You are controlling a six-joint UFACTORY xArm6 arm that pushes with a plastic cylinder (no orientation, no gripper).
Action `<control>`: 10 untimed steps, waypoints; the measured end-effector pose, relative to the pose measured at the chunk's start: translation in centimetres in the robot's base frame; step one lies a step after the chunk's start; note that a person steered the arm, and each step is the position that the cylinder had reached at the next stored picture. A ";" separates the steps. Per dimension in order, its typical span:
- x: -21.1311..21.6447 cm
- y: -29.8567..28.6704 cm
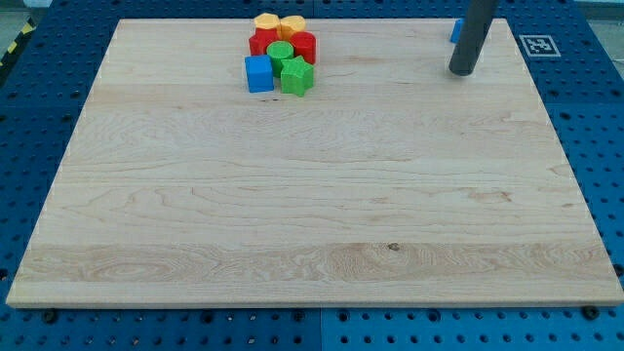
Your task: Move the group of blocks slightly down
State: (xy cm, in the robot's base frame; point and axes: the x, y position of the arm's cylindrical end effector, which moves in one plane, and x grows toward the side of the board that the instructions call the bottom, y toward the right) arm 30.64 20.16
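Camera view shows the cluster at the board's (322, 224) top edge: two yellow blocks (278, 23), red blocks (304, 45), a green cylinder (281, 53), a green star-like block (296, 76) and a blue cube (258, 73), all touching. My tip (462, 71) stands well apart, toward the view's right. I have no jaws, only a rod. A blue block (455, 29) seems half hidden behind it. Best to circle above the yellows, then push down gently and centrally.
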 end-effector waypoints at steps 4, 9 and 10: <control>-1.4 -4.5; -11.3 -11.4; -11.3 -12.1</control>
State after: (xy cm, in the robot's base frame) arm 19.33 8.02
